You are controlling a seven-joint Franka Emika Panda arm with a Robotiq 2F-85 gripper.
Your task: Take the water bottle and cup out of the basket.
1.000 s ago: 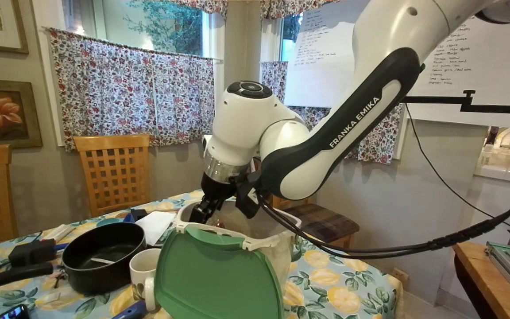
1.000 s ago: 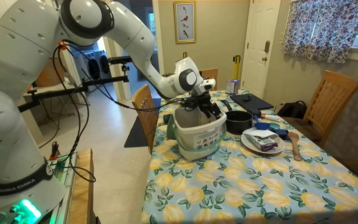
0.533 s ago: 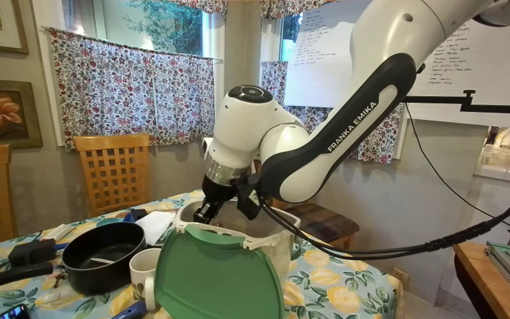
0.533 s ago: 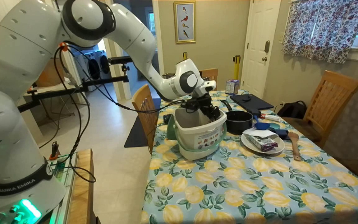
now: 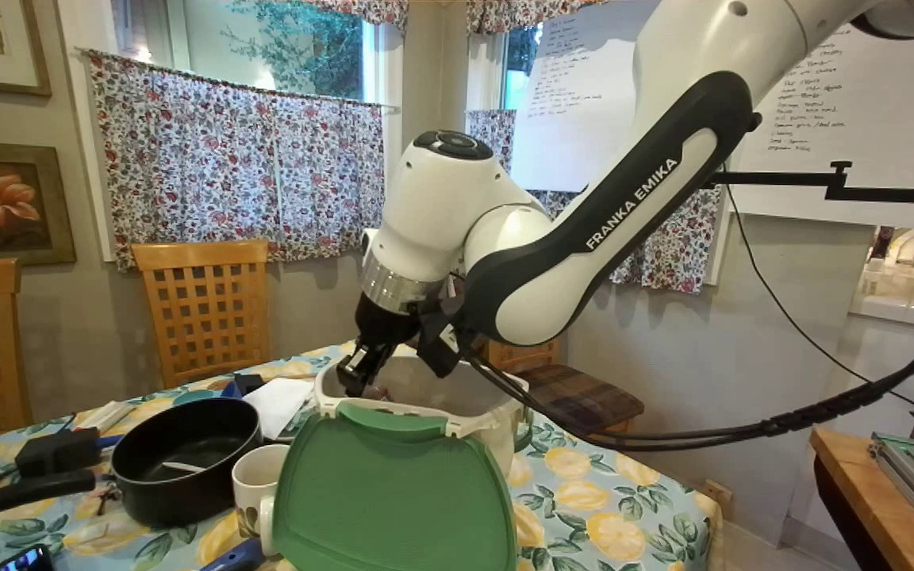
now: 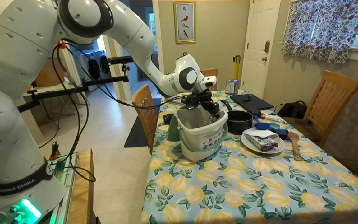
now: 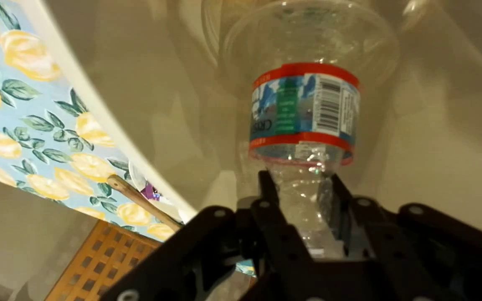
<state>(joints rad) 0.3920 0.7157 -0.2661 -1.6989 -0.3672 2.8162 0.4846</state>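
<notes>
Water bottle (image 7: 303,113): held by the neck between the fingers (image 7: 268,188) of the tool (image 7: 299,175). The tool is closed on this narrow part, with the bottle's label outward of the fingertips in the wrist view.

Around the bottle: the basket (image 6: 193,138). The bottle is below the tool and inside the walls; the fingertips are near the rim. Contact between the bottle's lower end and the basket floor cannot be confirmed. Beyond the label, farther from the tool, is a clear round-edged form (image 7: 310,35); whether it is the cup or part of the bottle cannot be told.

Step in hand (judged): extraction of the bottle. Grip made; removal not complete.

Next move: raise the tool until the bottle's lower end clears the rim, then traverse, lower onto the table (image 6: 244,183) and release. Caution: a sideways move made too soon would probably drag the bottle against the wall or tip the basket. Just outside the rim, near the tool, stands a black pan (image 6: 238,121); route the bottle around it. Farther from the tool, a white mug (image 5: 255,480) stands beside the basket. If the cup is inside, return the tool for it afterward.
</notes>
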